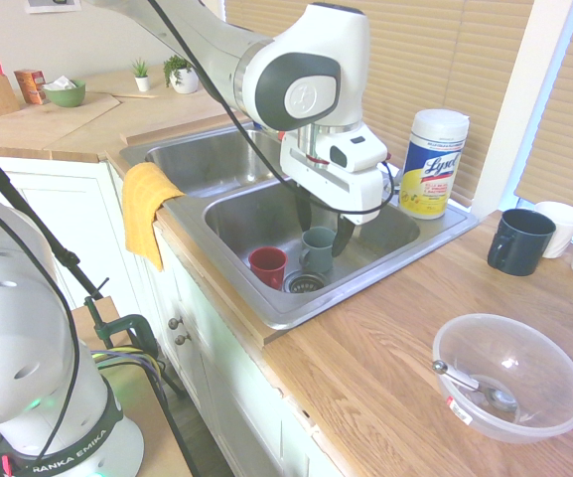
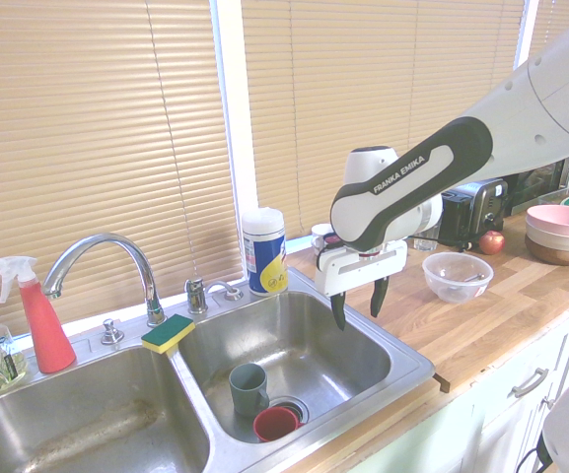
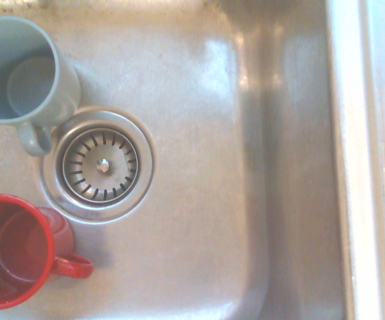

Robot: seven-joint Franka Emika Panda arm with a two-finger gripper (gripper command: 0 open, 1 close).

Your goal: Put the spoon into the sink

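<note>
The first exterior view stood off the wooden counter [image 1: 385, 358] by the arm's base, looking down and across the double-basin stainless steel sink [image 1: 435, 238] toward the blinds. The second faced the blinds from the sink's front, looking down across both basins toward the curved chrome faucet [image 2: 102, 258], sharing the basin holding the grey-green mug [image 2: 248, 388] and red cup [image 2: 276, 424]. The wrist view looked straight down, close over the round drain strainer [image 3: 101, 165].
</note>
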